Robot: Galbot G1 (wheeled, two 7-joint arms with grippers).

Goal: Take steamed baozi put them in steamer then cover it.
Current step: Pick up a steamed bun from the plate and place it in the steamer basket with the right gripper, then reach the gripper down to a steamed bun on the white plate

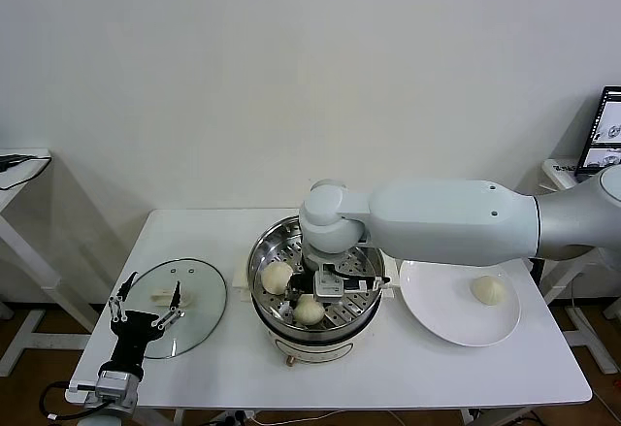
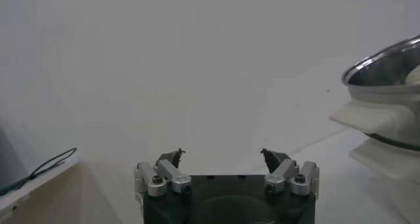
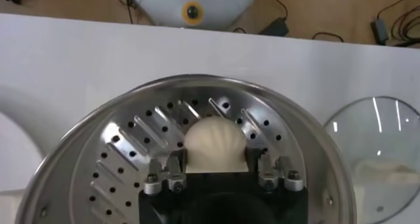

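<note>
The steamer (image 1: 260, 251) stands mid-table, its perforated tray (image 3: 125, 153) showing. My right gripper (image 1: 316, 294) reaches down into it. Its fingers (image 3: 178, 161) lie against both sides of a cream baozi (image 3: 215, 143) that rests on the tray near the front rim. A second baozi (image 1: 277, 276) lies on the tray's left side. One more baozi (image 1: 489, 290) sits on the white plate (image 1: 441, 321). The glass cover (image 1: 194, 285) lies flat at the table's left. My left gripper (image 1: 147, 300) hovers open over the cover's near edge, holding nothing.
The white plate is right of the steamer. A side table with a cable (image 1: 19, 161) stands at the far left, and a screen (image 1: 604, 135) at the far right. The steamer's rim and handle (image 2: 384, 81) show in the left wrist view.
</note>
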